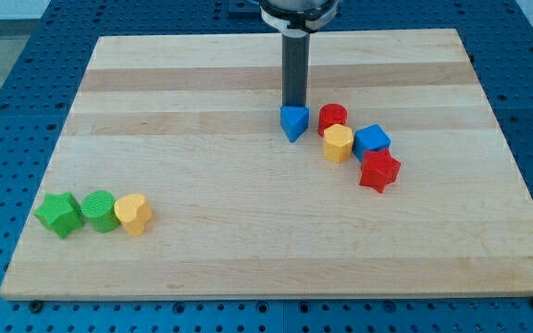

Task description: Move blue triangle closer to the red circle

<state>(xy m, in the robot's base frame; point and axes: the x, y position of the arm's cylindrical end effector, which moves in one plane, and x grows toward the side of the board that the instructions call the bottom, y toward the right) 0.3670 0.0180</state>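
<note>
The blue triangle [293, 122] lies on the wooden board a little right of centre, near the view's top. The red circle [333, 117] sits just to its right, with a small gap between them. My tip [293, 105] comes down right behind the blue triangle, at its top edge, touching or nearly touching it. The dark rod rises straight up from there to the arm at the view's top.
A yellow hexagon [338, 143], a blue cube [372, 141] and a red star [379, 171] cluster right of the triangle. A green star [59, 214], a green circle [99, 211] and a yellow heart [134, 214] sit in a row at lower left.
</note>
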